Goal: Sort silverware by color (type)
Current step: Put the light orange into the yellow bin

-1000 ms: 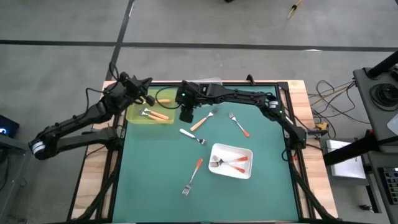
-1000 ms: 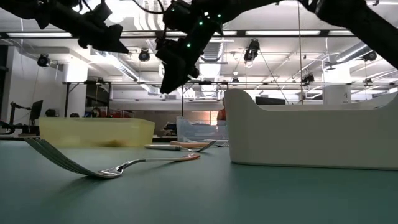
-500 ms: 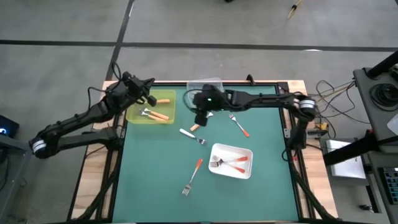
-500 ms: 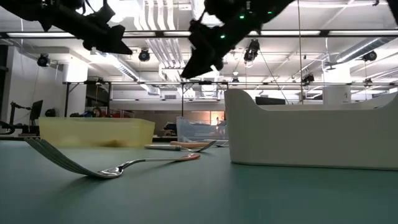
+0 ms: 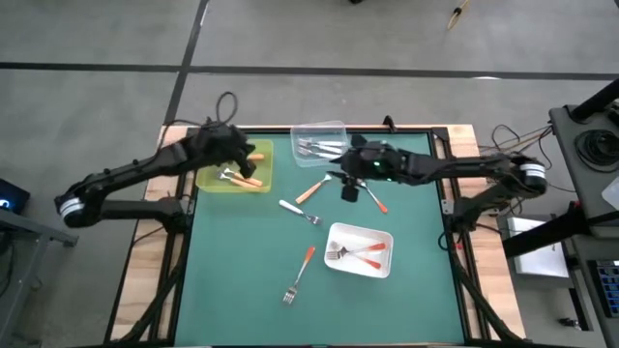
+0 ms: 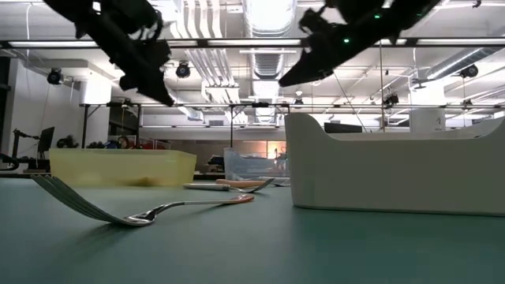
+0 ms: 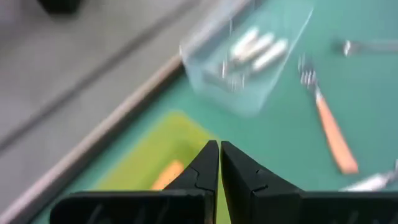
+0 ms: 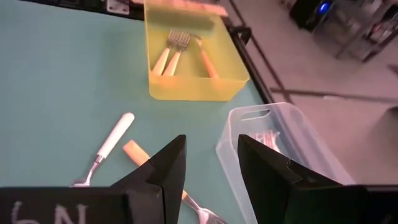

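A green table mat [image 5: 251, 280] carries three trays and several loose forks. The landmark is the white tray [image 5: 360, 249], which sits toward the near right part of the mat and holds two red-orange-handled forks [image 5: 366, 251] lying crossed inside it.

Far-left of the white tray, at the mat's far left corner, stands a yellow tray [image 5: 215, 179] with tan-handled forks [image 5: 242, 178] in it. Directly beyond the white tray, at the far edge, is a clear plastic tray [image 5: 319, 141] holding white-handled forks [image 5: 316, 148].

Four forks lie loose on the mat. A red-orange-handled fork [image 5: 300, 274] lies to the near left of the white tray. A white-handled fork [image 5: 299, 211] lies just beyond the white tray's left side. A tan-handled fork [image 5: 311, 188] lies farther beyond that, toward the clear tray. Another red-orange-handled fork [image 5: 372, 195] lies beyond the white tray, on its far right side.

The right gripper [image 5: 350, 189] hangs above the mat between the white tray and the clear tray, close to the tan-handled and red-orange-handled loose forks. Its fingers [image 8: 160, 171] are spread apart and nothing is between them.

The left gripper [image 5: 248, 165] hovers over the yellow tray, well to the far left of the white tray. Its fingers [image 7: 205, 171] are pressed together and hold nothing.
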Tool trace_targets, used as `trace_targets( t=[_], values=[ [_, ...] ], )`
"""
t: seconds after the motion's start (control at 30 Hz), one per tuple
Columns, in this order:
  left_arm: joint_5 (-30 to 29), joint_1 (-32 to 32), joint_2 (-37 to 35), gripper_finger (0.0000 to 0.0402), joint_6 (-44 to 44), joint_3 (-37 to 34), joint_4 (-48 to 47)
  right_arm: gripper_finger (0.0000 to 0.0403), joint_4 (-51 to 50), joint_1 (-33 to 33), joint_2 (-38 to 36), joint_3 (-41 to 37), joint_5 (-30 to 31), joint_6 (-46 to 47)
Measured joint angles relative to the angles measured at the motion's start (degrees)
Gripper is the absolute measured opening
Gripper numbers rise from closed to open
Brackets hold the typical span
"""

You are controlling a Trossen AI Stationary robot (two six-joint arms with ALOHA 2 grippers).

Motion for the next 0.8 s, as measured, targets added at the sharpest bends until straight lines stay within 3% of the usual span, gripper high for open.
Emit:
trace_targets(
  t=[0.2, 0.5, 0.8],
  values=[
    [-1.3, 0.0, 10.4, 0.0, -2.6, 5.1, -12.5, 0.0137, 4.6, -0.2, -8.0, -7.0, 0.2, -3.1],
    [-9.7, 0.5, 25.3, 0.0, 5.6, 11.8, -28.6, 0.0137, 4.5, -0.8, -13.8, -10.0, 0.1, -4.7],
    [-12.2, 0.9, 30.2, 0.0, 19.3, 11.8, -28.9, 0.0137, 4.0, -1.3, -14.8, -10.8, 0.2, -7.7]
  ],
)
